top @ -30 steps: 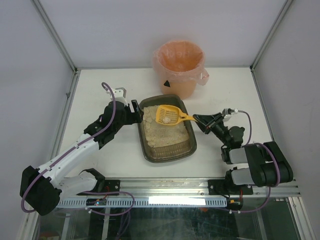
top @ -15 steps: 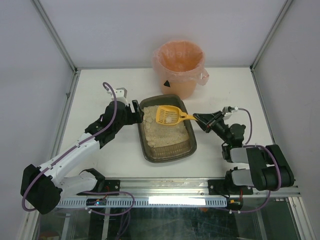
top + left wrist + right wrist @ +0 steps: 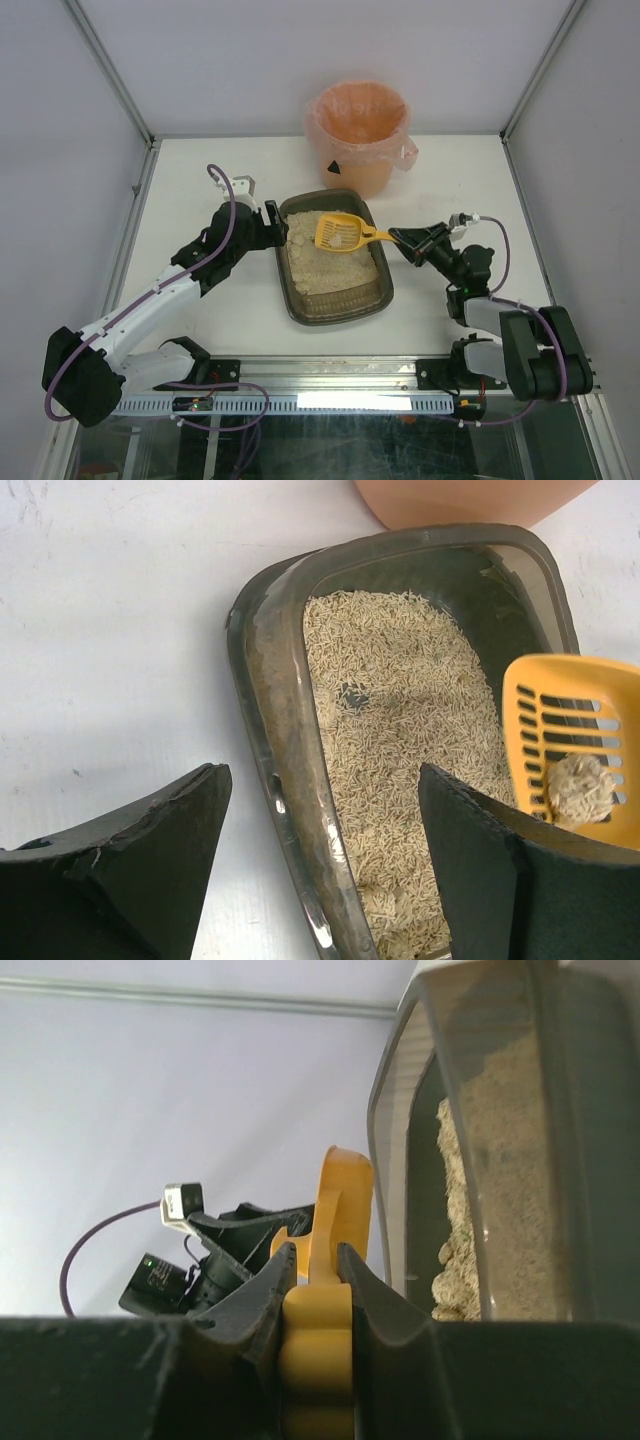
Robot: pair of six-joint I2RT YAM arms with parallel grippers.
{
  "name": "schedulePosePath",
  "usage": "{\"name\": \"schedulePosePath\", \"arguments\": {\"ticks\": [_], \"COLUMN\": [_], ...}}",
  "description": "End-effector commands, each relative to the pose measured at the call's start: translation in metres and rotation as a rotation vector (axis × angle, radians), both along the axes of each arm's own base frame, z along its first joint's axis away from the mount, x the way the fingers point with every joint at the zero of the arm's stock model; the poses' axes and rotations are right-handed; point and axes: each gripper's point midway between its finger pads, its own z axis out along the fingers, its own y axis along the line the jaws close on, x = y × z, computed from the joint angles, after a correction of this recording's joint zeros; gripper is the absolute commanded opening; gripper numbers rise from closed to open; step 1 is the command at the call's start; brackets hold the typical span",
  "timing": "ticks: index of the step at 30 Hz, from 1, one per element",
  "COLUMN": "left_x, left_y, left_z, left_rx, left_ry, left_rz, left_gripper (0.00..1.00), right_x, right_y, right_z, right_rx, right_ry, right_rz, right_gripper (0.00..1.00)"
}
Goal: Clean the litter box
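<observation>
The litter box [image 3: 290,296] is a dark translucent tray of beige litter at the table's middle. My left gripper [image 3: 273,228] is open and straddles the tray's left rim [image 3: 290,780], one finger [image 3: 150,850] outside and one over the litter; neither touches it. My right gripper [image 3: 402,240] is shut on the handle of the yellow slotted scoop [image 3: 338,232]. The scoop head hangs over the tray's far right part and holds a pale clump [image 3: 580,788]. In the right wrist view the gripper [image 3: 317,1270] clamps the yellow handle [image 3: 338,1200], with the tray wall [image 3: 560,1110] to the right.
A round bin with a pink liner [image 3: 360,128] stands just behind the tray; its base shows in the left wrist view [image 3: 460,498]. White enclosure walls with metal frame posts ring the table. The arm bases sit at the near edge.
The right arm's wrist and elbow have shifted slightly right and down, and the scoop with its clump has edged a little to the right. The left arm has barely moved.
</observation>
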Motion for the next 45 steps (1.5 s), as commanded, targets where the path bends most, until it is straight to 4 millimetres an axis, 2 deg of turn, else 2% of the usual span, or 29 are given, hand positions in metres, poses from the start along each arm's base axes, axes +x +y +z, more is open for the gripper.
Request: {"name": "schedulePosePath", "arguments": {"ticks": [1, 2, 3, 5, 6, 9, 10, 12, 13, 16, 17, 19, 20, 22, 23, 26, 29, 30, 32, 33, 34, 36, 37, 40, 43, 45], "left_x": [0.009, 0.008, 0.009, 0.009, 0.009, 0.009, 0.009, 0.01, 0.01, 0.01, 0.01, 0.011, 0.01, 0.009, 0.008, 0.009, 0.007, 0.008, 0.008, 0.008, 0.008, 0.008, 0.008, 0.009, 0.008, 0.008], "left_y": [0.0, 0.001, 0.002, 0.001, 0.0, 0.0, 0.001, -0.001, -0.002, 0.0, 0.001, 0.001, 0.0, 0.001, 0.003, 0.004, 0.005, 0.006, 0.005, 0.005, 0.005, 0.007, 0.007, 0.004, 0.006, 0.008], "left_z": [0.022, 0.022, 0.022, 0.022, 0.023, 0.022, 0.022, 0.023, 0.024, 0.024, 0.023, 0.024, 0.025, 0.026, 0.025, 0.028, 0.028, 0.028, 0.028, 0.028, 0.029, 0.029, 0.029, 0.03, 0.03, 0.029], "left_rx": [-0.031, -0.03, -0.033, -0.03, -0.032, -0.032, -0.031, -0.032, -0.035, -0.033, -0.032, -0.028, -0.029, -0.032, -0.032, -0.032, -0.034, -0.034, -0.033, -0.032, -0.033, -0.033, -0.035, -0.038, -0.04, -0.038], "left_ry": [-0.054, -0.055, -0.058, -0.057, -0.056, -0.056, -0.057, -0.057, -0.058, -0.061, -0.064, -0.064, -0.065, -0.069, -0.07, -0.077, -0.079, -0.08, -0.077, -0.074, -0.075, -0.078, -0.081, -0.077, -0.081, -0.081], "left_rz": [0.013, 0.017, 0.023, 0.018, 0.014, 0.015, 0.018, 0.011, 0.007, 0.015, 0.019, 0.016, 0.013, 0.015, 0.022, 0.027, 0.03, 0.033, 0.03, 0.027, 0.026, 0.035, 0.039, 0.027, 0.033, 0.042], "left_gripper": [0.79, 0.79, 0.79, 0.79, 0.79, 0.79, 0.79, 0.79, 0.79, 0.79, 0.8, 0.79, 0.79, 0.79, 0.8, 0.8, 0.8, 0.8, 0.8, 0.8, 0.8, 0.8, 0.8, 0.8, 0.8, 0.8], "right_x": [0.004, 0.0, 0.001, 0.008, 0.008, -0.001, 0.0, 0.006, 0.007, 0.0, -0.001, 0.007, 0.01, 0.002, 0.002, 0.01, 0.005, 0.002, 0.008, 0.008, 0.004, -0.003, -0.003, 0.009, 0.003, -0.001], "right_y": [-0.002, 0.008, 0.007, -0.015, -0.019, 0.01, 0.008, -0.014, -0.017, 0.014, 0.013, -0.008, -0.01, 0.013, 0.013, -0.015, 0.008, 0.006, -0.016, -0.016, -0.006, 0.015, 0.01, -0.02, 0.006, -0.001], "right_z": [0.017, 0.024, 0.026, 0.012, 0.007, 0.028, 0.031, 0.013, 0.008, 0.033, 0.033, 0.021, 0.024, 0.038, 0.041, 0.022, 0.042, 0.04, 0.022, 0.019, 0.022, 0.042, 0.042, 0.027, 0.049, 0.048], "right_rx": [-0.044, -0.062, -0.06, -0.029, -0.031, -0.072, -0.052, -0.021, -0.025, -0.078, -0.066, -0.044, -0.055, -0.101, -0.096, -0.069, -0.106, -0.072, -0.031, -0.04, -0.06, -0.073, -0.049, -0.023, -0.087, -0.085], "right_ry": [-0.075, -0.111, -0.12, -0.038, -0.016, -0.124, -0.127, -0.035, -0.019, -0.138, -0.131, -0.059, -0.07, -0.141, -0.147, -0.042, -0.142, -0.125, -0.034, -0.028, -0.046, -0.13, -0.124, -0.018, -0.124, -0.148], "right_rz": [-0.005, 0.047, 0.04, -0.065, -0.084, 0.065, 0.056, -0.055, -0.076, 0.08, 0.074, -0.034, -0.045, 0.075, 0.074, -0.075, 0.049, 0.05, -0.067, -0.071, -0.019, 0.106, 0.082, -0.062, 0.08, 0.063], "right_gripper": [0.0, 0.0, 0.0, 0.0, 0.0, 0.0, 0.0, 0.0, 0.0, 0.0, 0.0, 0.0, 0.0, 0.0, 0.0, 0.0, 0.0, 0.0, 0.0, 0.0, 0.0, 0.0, 0.0, 0.0, 0.0, 0.0]}}
